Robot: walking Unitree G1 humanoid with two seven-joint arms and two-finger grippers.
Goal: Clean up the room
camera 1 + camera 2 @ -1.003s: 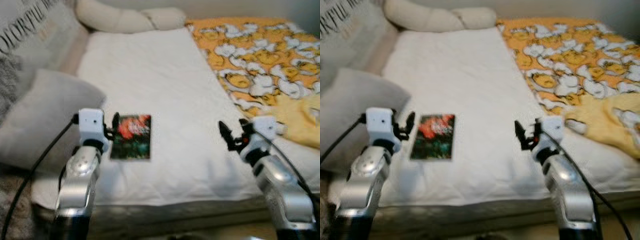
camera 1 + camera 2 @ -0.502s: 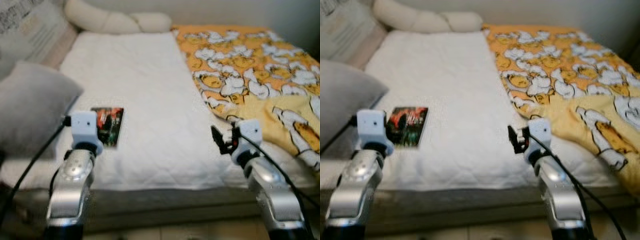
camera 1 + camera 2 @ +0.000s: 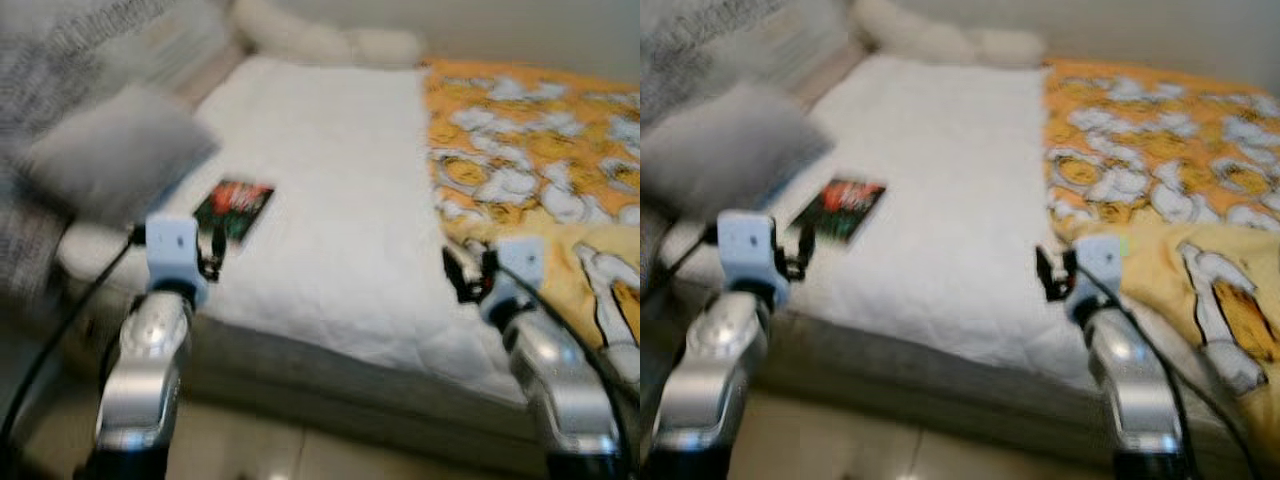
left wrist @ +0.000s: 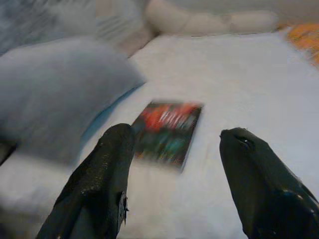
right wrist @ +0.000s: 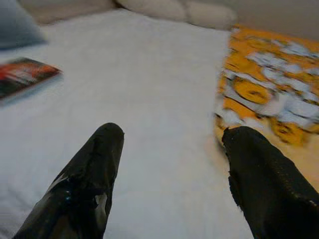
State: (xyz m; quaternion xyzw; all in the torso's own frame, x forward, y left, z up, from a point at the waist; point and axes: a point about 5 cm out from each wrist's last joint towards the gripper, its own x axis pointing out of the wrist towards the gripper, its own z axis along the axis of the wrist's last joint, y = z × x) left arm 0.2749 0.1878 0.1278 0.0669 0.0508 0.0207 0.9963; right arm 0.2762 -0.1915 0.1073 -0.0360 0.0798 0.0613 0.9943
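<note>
A book (image 3: pixel 233 209) with a red and dark green cover lies flat on the white mattress (image 3: pixel 330 180), near its left edge. My left gripper (image 3: pixel 210 258) hovers just short of the book, open with nothing between its fingers; the book (image 4: pixel 167 130) lies ahead of them. My right gripper (image 3: pixel 462 275) is open and empty, held over the mattress beside the orange duck-print blanket (image 3: pixel 540 170). From the right wrist the book (image 5: pixel 25 75) lies far off to one side.
A grey pillow (image 3: pixel 120 150) lies at the left, overlapping the mattress edge, with patterned cushions behind it. A cream bolster (image 3: pixel 330 40) runs along the head of the bed. Pale tiled floor (image 3: pixel 260 445) lies before the bed's front edge.
The whole picture has shifted and blurred: the camera moved, and the bed now runs at a slant, farther off, with floor showing. Both grippers keep the same open pose.
</note>
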